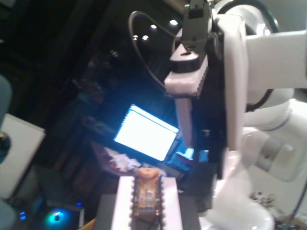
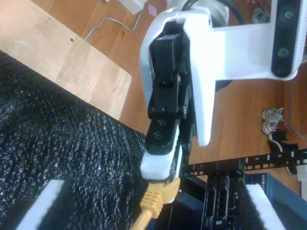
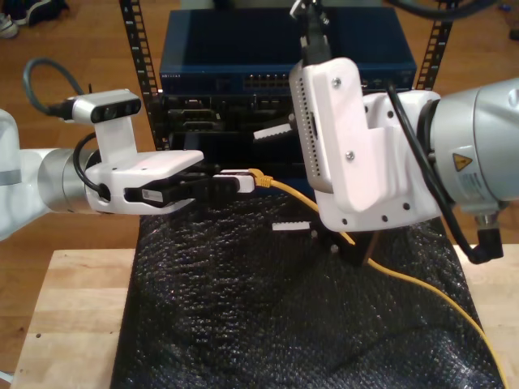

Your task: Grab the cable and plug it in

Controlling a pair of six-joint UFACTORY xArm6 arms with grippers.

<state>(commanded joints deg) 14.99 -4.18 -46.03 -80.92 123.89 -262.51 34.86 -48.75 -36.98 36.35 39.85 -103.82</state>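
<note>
Right, I've got the cable (image 2: pixel 153 205) in my first gripper (image 3: pixel 243 180), fingers clamped on its yellow boot just behind the plug (image 1: pixel 146 191). The plug end sits up in the air above the black padded mat (image 3: pixel 243 316) that covers the wooden counter (image 3: pixel 81 324), in front of the equipment rack (image 3: pixel 138 65). From there the yellow line drops away under my other arm, across the mat, and off toward the exterior view's lower right.

My second gripper (image 3: pixel 265 180) comes in from the exterior view's right, fingers spread wide, one toothed pad above the plug and one below, touching nothing. The second wrist view looks straight down onto the first gripper's closed fingers, with the boot poking out beneath them.

So the grab looks done, and I judge this to be the step between grabbing and plugging: a handover or a re-grip, with the plug held between the open fingers.

Next, as I read it, the open fingers need to close squarely on the boot without twisting it before anything lets go. Then the plug wants carrying to a socket in the rack, perhaps on the blue switch (image 3: pixel 243 57). It has to go in straight and the right way up, and I can't make out which way the clip faces.
</note>
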